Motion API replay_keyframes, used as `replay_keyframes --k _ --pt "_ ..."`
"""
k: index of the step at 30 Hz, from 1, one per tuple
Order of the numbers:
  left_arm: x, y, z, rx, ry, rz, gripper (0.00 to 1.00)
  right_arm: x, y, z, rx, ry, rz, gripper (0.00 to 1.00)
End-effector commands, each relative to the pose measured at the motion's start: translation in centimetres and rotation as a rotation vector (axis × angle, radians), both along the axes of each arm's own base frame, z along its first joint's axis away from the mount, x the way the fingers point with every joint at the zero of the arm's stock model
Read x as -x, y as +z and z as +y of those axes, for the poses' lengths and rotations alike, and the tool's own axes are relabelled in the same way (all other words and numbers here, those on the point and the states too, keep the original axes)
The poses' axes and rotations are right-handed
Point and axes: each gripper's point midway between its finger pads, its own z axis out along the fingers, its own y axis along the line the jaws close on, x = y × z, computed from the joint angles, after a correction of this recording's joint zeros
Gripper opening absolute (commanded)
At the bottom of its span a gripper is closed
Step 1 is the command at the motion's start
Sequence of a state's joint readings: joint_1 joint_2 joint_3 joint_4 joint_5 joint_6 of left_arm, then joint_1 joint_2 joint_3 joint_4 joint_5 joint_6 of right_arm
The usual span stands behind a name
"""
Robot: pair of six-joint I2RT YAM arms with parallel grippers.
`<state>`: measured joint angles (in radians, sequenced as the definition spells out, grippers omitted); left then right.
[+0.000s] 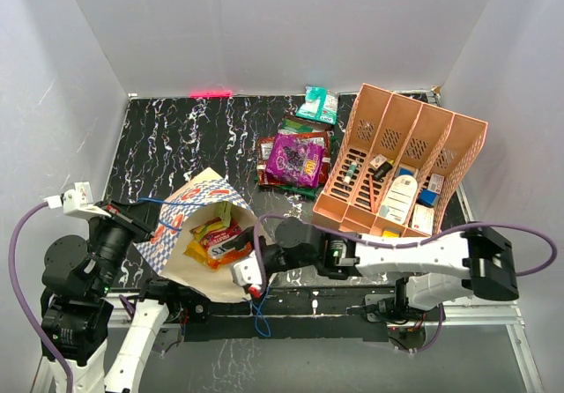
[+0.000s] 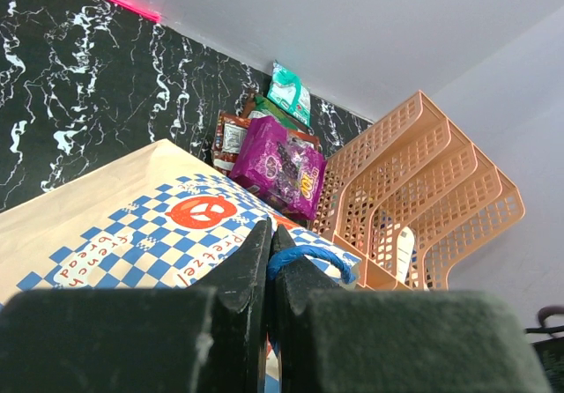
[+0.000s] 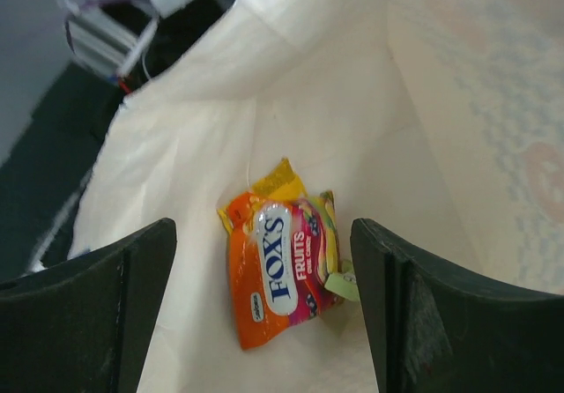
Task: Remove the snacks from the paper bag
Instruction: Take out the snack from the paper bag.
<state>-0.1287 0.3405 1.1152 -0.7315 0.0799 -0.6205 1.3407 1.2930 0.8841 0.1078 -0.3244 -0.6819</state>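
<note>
The paper bag (image 1: 181,212) lies on its side at the near left, its mouth facing right. My left gripper (image 2: 271,231) is shut on the bag's blue string handle (image 2: 319,256), holding the upper edge of the bag (image 2: 132,226) up. At the mouth, my right gripper (image 1: 257,270) stands open. Between its fingers (image 3: 263,234), deeper in the bag, an orange "FOX'S" packet (image 3: 278,274) lies apart from them on the inner wall (image 3: 352,102). More snacks (image 1: 220,239) show inside. A purple packet (image 1: 295,158), a teal-green one (image 1: 317,104) and brown ones (image 1: 266,152) lie on the table behind.
A salmon-pink compartment organiser (image 1: 401,159) with small bottles and boxes stands at the right, close behind my right arm. White walls enclose the black marbled table (image 1: 176,137) on three sides. A loose blue string (image 1: 260,318) hangs at the near edge.
</note>
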Motion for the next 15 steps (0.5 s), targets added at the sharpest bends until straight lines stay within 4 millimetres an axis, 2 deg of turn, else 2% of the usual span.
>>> replay_keyframes --k 1,8,15 --pt "0.1 0.8 -0.5 -0.01 -0.035 -0.042 0.0 -2.2 -1.7 1.1 0.071 -0.051 -0.25 0.81" --pt "0.1 1.0 -0.8 -0.004 -0.053 -0.05 0.0 -2.8 -5.6 2.0 0.158 -0.068 -0.282 0.8" --pt "0.3 1.3 -0.8 -0.005 -0.055 -0.056 0.0 -4.8 -9.5 3.9 0.214 -0.16 -0.281 0.8"
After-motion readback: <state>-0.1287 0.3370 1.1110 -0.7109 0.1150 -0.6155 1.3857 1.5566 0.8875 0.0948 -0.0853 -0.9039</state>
